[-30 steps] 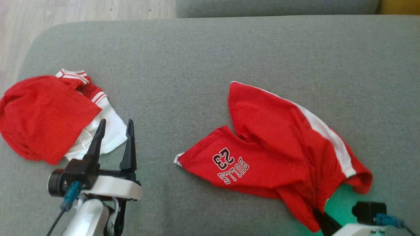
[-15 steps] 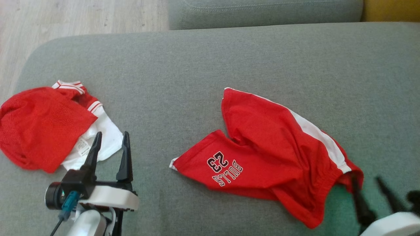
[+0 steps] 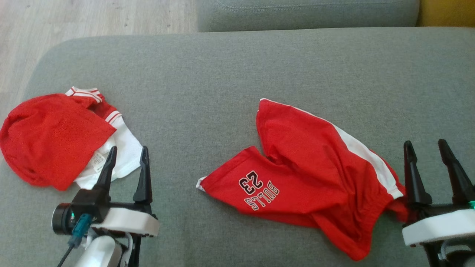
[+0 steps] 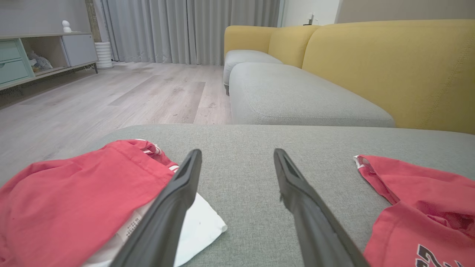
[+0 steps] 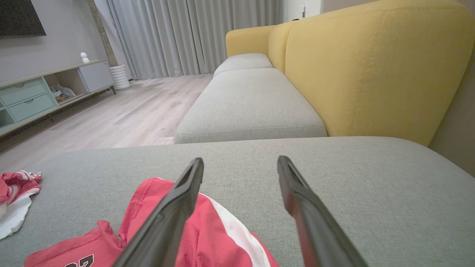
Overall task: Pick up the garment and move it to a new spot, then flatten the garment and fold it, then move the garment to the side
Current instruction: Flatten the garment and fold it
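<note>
So we've got the grey cushion (image 3: 230, 66) as the work surface. The shorts (image 3: 308, 167) (red, white side stripe, "BULLS 23" print upside down to us) lie on it at about 4 o'clock from its middle, loose, with nothing gripping them. They're not flat: the end toward 5 o'clock is bunched up and the two legs splay out toward 9 and 11. Over at 9 o'clock there's another pile (image 3: 55, 141) of red and white cloth. What we'd worry about is that the bunched end looks several layers deep. A pinch there could catch just the top layer or a fold, and then pulling to flatten would only drag the wrinkle along. Also, the left gripper (image 3: 128, 149) is right up against the pile's white edge, so a sweep toward 9 could snag the wrong garment. We can't tell if it's touching already. Poses: the left gripper sits at 7 o'clock, fingers pointing to 12, spread wide and empty. The right gripper (image 3: 424, 142) is at 4 o'clock, just beside the shorts' bunched corner, fingers also pointing to 12 and spread apart with nothing between them. Going by its wrist view, it looks well above the cushion.
</note>
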Robot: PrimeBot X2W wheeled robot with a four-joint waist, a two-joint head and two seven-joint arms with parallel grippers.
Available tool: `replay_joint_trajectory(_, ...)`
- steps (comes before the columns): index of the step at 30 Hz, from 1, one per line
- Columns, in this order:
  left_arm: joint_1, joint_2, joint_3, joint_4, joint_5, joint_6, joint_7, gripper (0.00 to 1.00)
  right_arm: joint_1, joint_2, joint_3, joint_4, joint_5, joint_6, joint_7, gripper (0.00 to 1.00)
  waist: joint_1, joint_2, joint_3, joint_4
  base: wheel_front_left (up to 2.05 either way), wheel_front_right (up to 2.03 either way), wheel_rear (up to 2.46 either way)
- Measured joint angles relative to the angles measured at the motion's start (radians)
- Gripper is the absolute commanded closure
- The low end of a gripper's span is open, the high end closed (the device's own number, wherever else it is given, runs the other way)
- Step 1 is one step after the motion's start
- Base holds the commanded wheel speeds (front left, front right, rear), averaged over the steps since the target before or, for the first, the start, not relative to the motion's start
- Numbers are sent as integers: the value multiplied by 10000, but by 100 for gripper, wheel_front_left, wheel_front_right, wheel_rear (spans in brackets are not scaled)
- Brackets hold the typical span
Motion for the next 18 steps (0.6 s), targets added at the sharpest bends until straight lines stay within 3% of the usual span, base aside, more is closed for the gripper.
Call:
replay_joint_trajectory(9,-181,90,-307,-90,127,-88,190,0,-4,0,23,105,29,0,-2,0,-1,0,191,11,0,0,0)
replay_joint_trajectory(14,-1478,54,-1204,-109,460,-788,1344,0,-31,0,-65,54,25,0,44,0,0,0,524,37,0,0,0)
replay_joint_trajectory(16,-2545,-230,-1628,-36,543,-1150,1923,0,-81,0,-127,-21,13,0,115,0,1,0,736,39,0,0,0)
replay_joint_trajectory(18,-4286,-993,-2153,518,558,-1662,2876,0,-347,-2,-130,-73,12,0,184,0,2,0,1104,-6,0,0,0)
